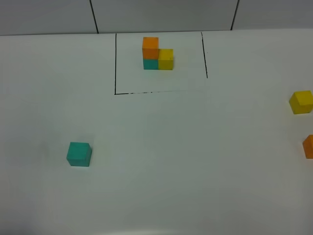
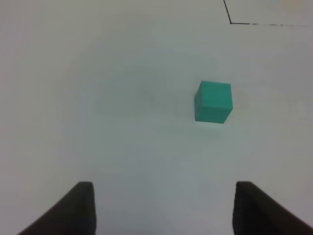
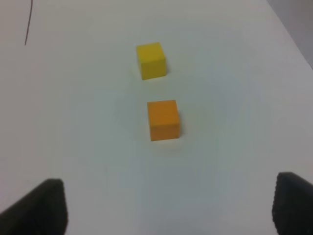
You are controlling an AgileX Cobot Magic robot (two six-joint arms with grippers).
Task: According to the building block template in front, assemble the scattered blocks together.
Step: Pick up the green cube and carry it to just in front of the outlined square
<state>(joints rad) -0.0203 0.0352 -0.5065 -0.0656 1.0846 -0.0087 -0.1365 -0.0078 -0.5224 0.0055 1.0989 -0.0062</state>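
The building block template (image 1: 157,54) stands at the back inside thin black lines (image 1: 116,63): orange cube on teal, yellow cube beside them. A scattered teal block (image 1: 79,154) lies front left on the white table. A yellow block (image 1: 301,102) and an orange block (image 1: 309,146) lie at the far right, the orange one cut by the frame edge. Neither gripper shows in the high view. My left gripper (image 2: 164,210) is open, short of the teal block (image 2: 213,102). My right gripper (image 3: 168,205) is open, short of the orange block (image 3: 163,120), with the yellow block (image 3: 151,60) beyond it.
A corner of the black outline (image 2: 231,22) shows beyond the teal block in the left wrist view. The white table's far edge meets a panelled wall (image 1: 161,14). The table's side edge (image 3: 289,30) runs close to the yellow and orange blocks.
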